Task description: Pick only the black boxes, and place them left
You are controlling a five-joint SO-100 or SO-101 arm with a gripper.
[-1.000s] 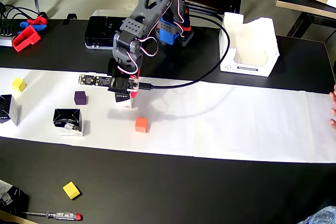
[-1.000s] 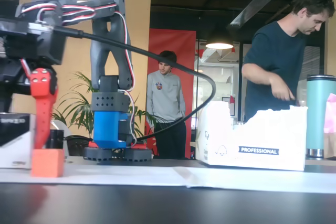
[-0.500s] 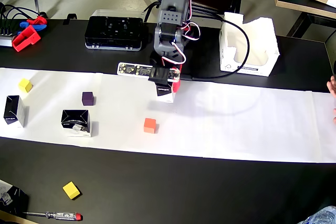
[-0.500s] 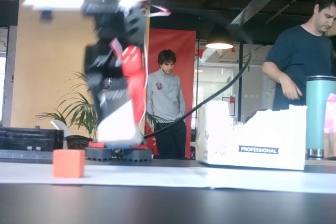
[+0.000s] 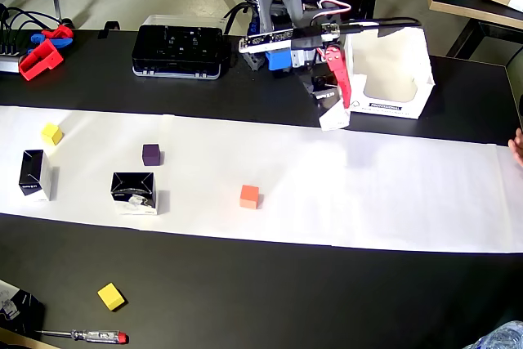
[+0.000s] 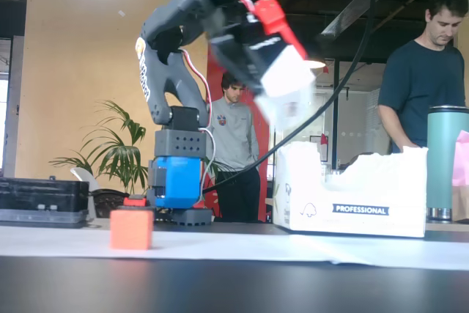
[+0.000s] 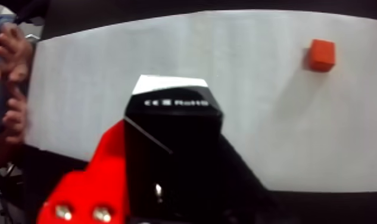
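Observation:
My gripper (image 5: 333, 109) is shut on a black box (image 7: 173, 128) with a white end and holds it in the air above the back edge of the white paper strip (image 5: 392, 194). In the fixed view the gripper (image 6: 287, 84) is high above the table, and the held box (image 6: 291, 77) looks blurred. The red finger (image 7: 92, 184) presses the box's left side in the wrist view. Two more black boxes (image 5: 35, 174) (image 5: 135, 192) stand on the paper at the left of the overhead view.
A yellow cube (image 5: 51, 133), purple cube (image 5: 151, 154) and orange cube (image 5: 249, 196) lie on the paper. Another yellow cube (image 5: 111, 296) and a screwdriver (image 5: 82, 336) lie near the front edge. A flat black device (image 5: 180, 51) and a white carton (image 5: 392, 79) flank the arm's base.

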